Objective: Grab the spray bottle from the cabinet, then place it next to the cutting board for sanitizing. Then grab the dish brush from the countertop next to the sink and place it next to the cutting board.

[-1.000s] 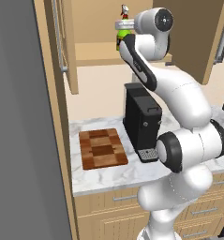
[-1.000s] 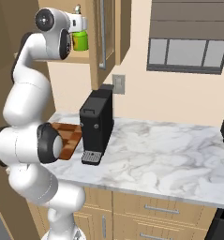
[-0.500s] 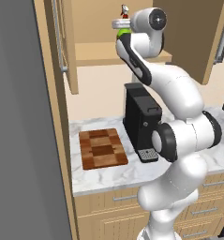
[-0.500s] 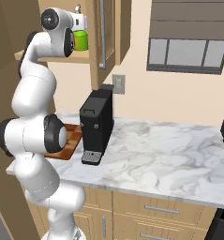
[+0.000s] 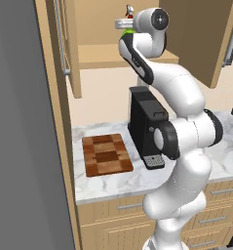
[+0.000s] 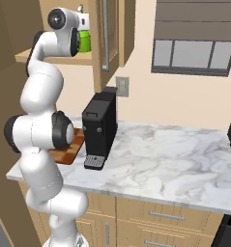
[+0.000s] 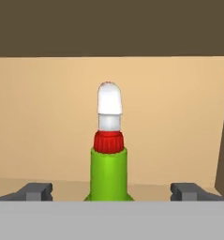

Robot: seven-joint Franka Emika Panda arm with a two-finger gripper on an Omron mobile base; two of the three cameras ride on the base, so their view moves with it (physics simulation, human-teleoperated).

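Observation:
The spray bottle [image 7: 108, 169], bright green with a red neck and whitish nozzle, stands upright on the shelf of the cabinet [image 5: 101, 54]. My gripper [image 7: 111, 192] is open, level with the bottle's body, one fingertip on each side of it with gaps between. From the base the bottle [image 6: 84, 41] shows just ahead of my raised hand, and my gripper [image 5: 124, 25] reaches into the cabinet. The checkered cutting board [image 5: 106, 155] lies on the marble countertop [image 5: 137, 181] below. The dish brush and sink are out of view.
A black coffee machine [image 5: 146, 124] stands right of the board, under the cabinet. The cabinet doors [image 5: 69, 44] hang open on both sides of my hand. Drawer fronts [image 6: 160, 214] run under the counter. A grey wall [image 5: 25, 136] bounds the left.
My hand has edged forward toward the bottle and the elbow has swung; the jaws have stayed open. The bottle has not moved.

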